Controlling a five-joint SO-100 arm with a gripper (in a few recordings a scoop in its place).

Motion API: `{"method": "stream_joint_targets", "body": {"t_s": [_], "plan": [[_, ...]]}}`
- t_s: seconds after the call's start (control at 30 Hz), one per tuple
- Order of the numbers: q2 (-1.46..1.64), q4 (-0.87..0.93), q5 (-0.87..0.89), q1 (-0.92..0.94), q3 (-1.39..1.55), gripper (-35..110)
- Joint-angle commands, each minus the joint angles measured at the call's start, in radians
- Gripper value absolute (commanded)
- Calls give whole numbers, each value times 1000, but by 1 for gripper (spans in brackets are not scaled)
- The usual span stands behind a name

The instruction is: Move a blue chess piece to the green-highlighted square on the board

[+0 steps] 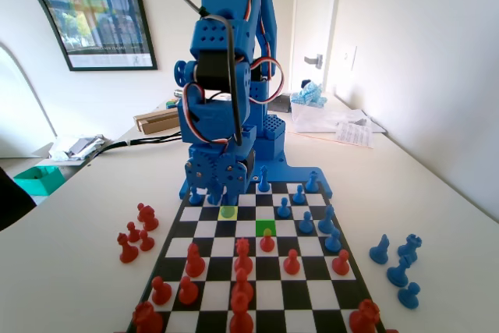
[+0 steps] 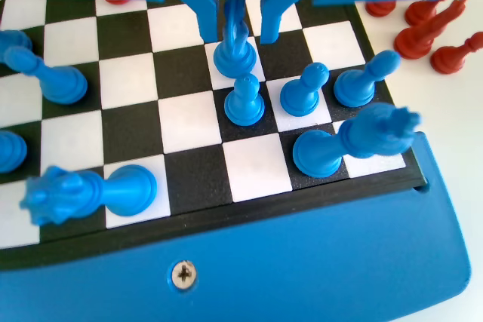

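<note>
Setting: room in a home or small office. Evidence: framed poster (image 1: 97,9) on white wall, door with lever handle (image 1: 315,60), papers (image 1: 355,132) and clutter along white table's (image 1: 444,216) far edge.

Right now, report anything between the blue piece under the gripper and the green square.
Nothing visible between the blue chess piece and the green-highlighted square, which looks empty; a red pawn stands just beyond it.

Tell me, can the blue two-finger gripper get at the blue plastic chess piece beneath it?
Likely yes: the gripper is closing with one jaw on either side of the blue chess piece, nothing between.
</note>
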Motion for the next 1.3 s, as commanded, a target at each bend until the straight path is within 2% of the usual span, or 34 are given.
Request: {"method": "stream_joint_targets", "body": {"t_s": [0.0,0.17,0.47,0.9,1.27], "plan": [[18,-3,-15,12,9,7],[17,-6,-18,11,5,1],[18,11,-8,6,-23,1],[26,356,132,-69,-318,1],[6,304,284,-241,-310,1]]}}
